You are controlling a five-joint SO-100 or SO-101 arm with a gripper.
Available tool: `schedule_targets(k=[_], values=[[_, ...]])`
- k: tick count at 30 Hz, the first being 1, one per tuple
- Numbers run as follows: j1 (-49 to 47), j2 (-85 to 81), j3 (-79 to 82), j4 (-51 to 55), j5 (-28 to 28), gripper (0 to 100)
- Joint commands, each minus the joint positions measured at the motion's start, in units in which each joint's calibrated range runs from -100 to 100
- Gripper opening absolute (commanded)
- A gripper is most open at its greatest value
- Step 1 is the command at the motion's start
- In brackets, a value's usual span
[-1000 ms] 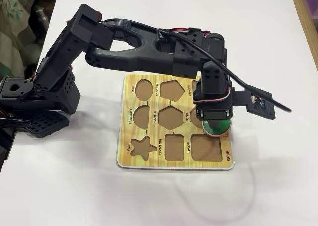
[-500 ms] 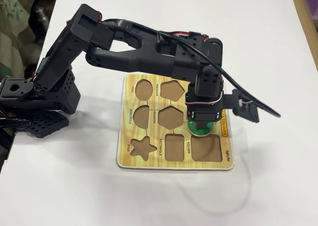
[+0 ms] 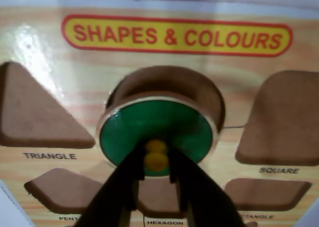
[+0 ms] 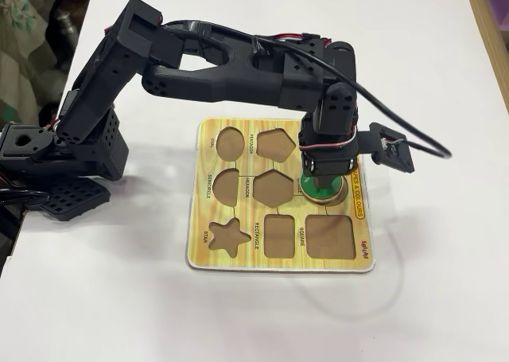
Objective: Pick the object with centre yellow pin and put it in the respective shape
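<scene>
Green disc [image 3: 155, 129] hangs tilted over circle cutout [image 3: 167, 85].

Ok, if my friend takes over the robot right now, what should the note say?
Tool: shut on the yellow knob of the green disc.
Disc: held over the round cutout of the shape board, overlapping it but not seated; its near edge rides over the board.
Done: disc picked up and brought to its hole.
Left: line it up, lower it flat, open the tool, lift away.
</scene>
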Motion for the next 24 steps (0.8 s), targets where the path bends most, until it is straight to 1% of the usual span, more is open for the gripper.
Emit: schedule_targets(k=[1,13,17,24], values=[[-0.9,-4.7,-0.6,-0.6,-0.3,1],[0.2,-4.3,-1.6,-0.7,-0.3,1],[0.1,-4.3,-1.6,-4.5,-0.3,1],[0.1,-4.3,-1.6,-4.9,-0.2,1]])
